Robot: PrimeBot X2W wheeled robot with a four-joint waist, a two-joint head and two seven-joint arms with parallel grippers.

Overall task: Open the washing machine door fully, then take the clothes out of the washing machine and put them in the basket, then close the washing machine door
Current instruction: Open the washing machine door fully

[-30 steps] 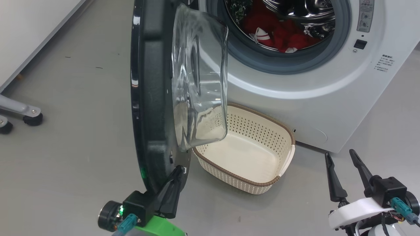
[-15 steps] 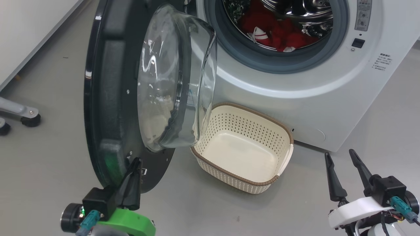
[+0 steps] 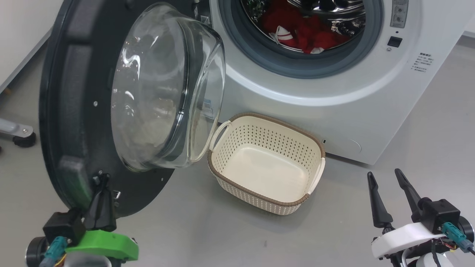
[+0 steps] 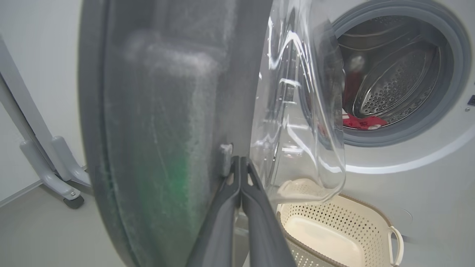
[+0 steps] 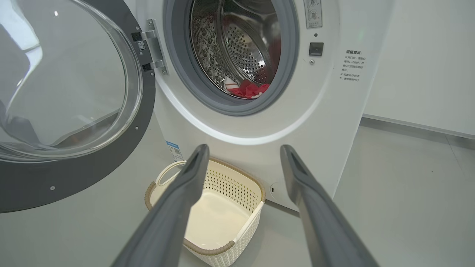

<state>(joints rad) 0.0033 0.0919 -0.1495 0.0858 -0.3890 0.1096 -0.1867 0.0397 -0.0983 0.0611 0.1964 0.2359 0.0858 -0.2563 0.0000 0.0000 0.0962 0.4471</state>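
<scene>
The washing machine door (image 3: pixel 59 111) stands swung out to the left, and its glass bowl (image 3: pixel 156 85) faces the basket. My left gripper (image 3: pixel 103 180) is shut, its tips pressed on the door's inner face near the lower rim; in the left wrist view the left gripper (image 4: pixel 240 160) touches beside a small latch. Red clothes (image 3: pixel 304 33) with white trim lie in the washing machine (image 3: pixel 334 111) drum, also seen as clothes (image 5: pixel 249 89). The cream basket (image 3: pixel 267 144) sits empty on the floor below the drum mouth. My right gripper (image 3: pixel 384 173) hangs open to the basket's right, holding nothing.
A grey wheeled stand leg (image 3: pixel 16 133) rests on the floor left of the door, with a white wall behind it. Grey floor lies between the basket and both grippers. The door hinge (image 5: pixel 150 44) sits at the drum's left side.
The door has swung further open to the left, and my shut left gripper has moved left with it against its lower edge. The head view shifted slightly. The right arm has stayed still.
</scene>
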